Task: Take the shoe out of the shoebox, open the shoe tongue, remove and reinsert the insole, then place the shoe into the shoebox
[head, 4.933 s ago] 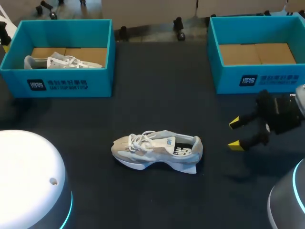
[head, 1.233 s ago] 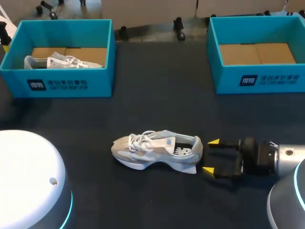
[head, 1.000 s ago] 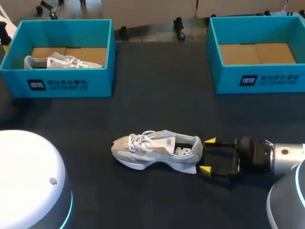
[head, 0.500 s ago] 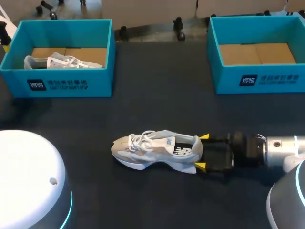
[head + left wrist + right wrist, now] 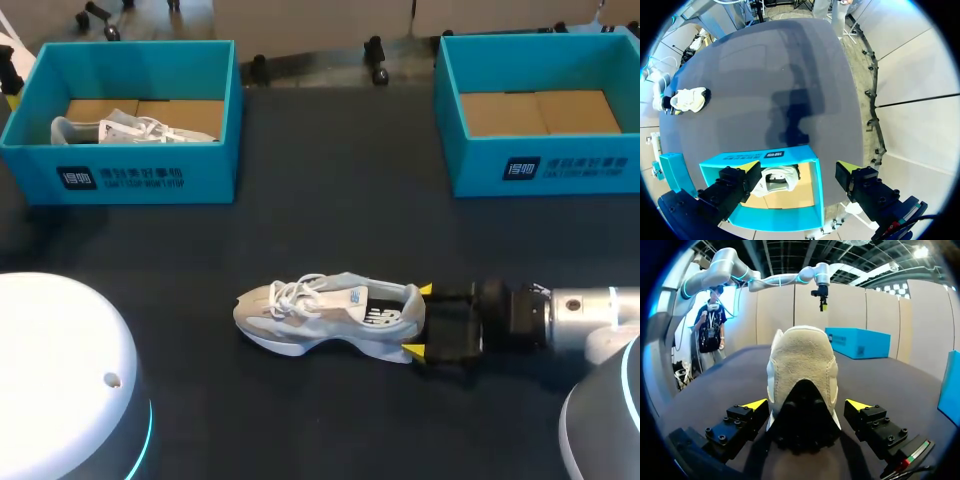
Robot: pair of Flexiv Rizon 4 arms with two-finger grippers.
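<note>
One shoe (image 5: 330, 315), heel between right jaws, jaws spread

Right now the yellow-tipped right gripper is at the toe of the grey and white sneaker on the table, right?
No: the yellow-tipped right gripper is at the heel of the grey and white sneaker on the table, as the head view shows.

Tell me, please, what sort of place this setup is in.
Probably a robotics lab or test station for shoe packing: a dark table bears a teal shoebox holding a white shoe, a second shoebox, and a sneaker with my right pincer open around its heel.
</note>
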